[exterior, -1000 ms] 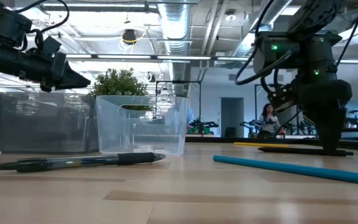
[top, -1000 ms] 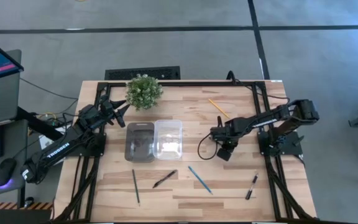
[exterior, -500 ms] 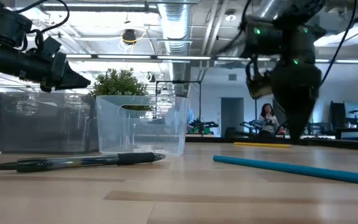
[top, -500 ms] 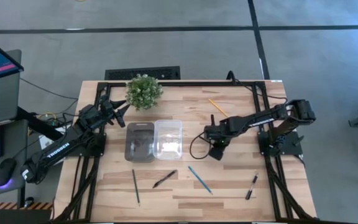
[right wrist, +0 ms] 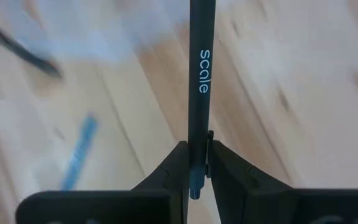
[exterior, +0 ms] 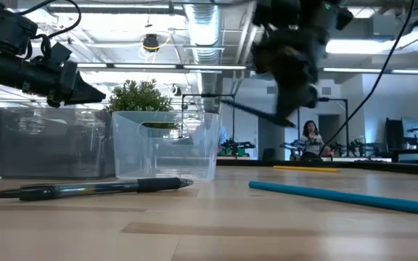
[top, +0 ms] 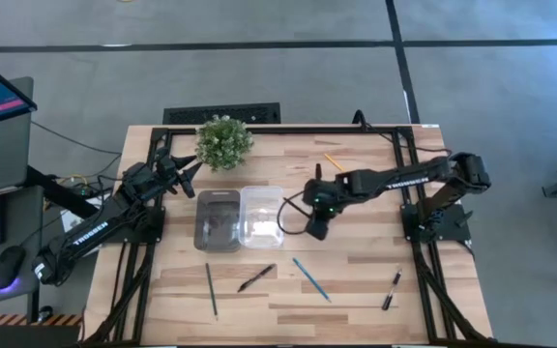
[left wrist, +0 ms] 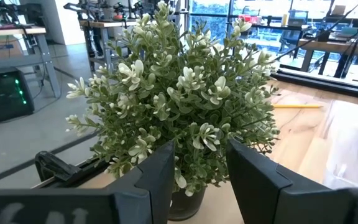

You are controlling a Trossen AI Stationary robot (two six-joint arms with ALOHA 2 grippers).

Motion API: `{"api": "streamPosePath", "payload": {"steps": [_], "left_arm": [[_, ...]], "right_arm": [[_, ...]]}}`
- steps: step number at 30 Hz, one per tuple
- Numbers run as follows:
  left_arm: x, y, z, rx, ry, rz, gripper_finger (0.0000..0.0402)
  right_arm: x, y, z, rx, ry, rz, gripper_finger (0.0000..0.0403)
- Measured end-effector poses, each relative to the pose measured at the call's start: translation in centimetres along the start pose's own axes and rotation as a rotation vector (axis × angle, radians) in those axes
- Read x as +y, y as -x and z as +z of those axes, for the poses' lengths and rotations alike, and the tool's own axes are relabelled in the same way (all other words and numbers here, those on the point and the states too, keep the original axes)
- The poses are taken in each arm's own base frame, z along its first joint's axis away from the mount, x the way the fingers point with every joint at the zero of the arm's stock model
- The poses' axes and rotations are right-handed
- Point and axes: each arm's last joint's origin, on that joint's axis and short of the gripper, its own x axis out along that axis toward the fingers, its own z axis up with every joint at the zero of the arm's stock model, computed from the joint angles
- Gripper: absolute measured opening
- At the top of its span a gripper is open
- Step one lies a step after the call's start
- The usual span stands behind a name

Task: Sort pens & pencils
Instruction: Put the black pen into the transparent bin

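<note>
One black pen (right wrist: 199, 81) clamped in right gripper (right wrist: 197, 163), mid-carry twd bins; next we need it over dark bin (top: 218, 221), then release. Left gripper (left wrist: 199, 168) parted, empty, by plant (left wrist: 179, 99).

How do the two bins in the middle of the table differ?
The smoky grey plastic bin sits on the left arm's side; the clear plastic bin sits on the right arm's side, beside it. The grey one is tinted, the clear one see-through. Both are similar-sized, open-topped rectangular tubs.
</note>
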Motion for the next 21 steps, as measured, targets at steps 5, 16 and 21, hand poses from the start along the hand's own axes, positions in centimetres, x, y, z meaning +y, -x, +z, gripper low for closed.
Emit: {"api": "streamPosePath", "payload": {"steps": [5, 16, 21], "left_arm": [[0.0, 0.0, 0.0, 0.0, 0.0, 0.0, 0.0135], [0.0, 0.0, 0.0, 0.0, 0.0, 0.0, 0.0135], [0.0, 0.0, 0.0, 0.001, 0.0, 0.0, 0.0135]], "right_arm": [[0.7, 0.8, 2.0, -0.155, 0.053, 0.064, 0.0072], [1.9, 1.7, 4.4, -0.425, 0.141, 0.166, 0.0072], [1.9, -0.7, 5.0, -0.423, 0.145, 0.172, 0.0072]]}}
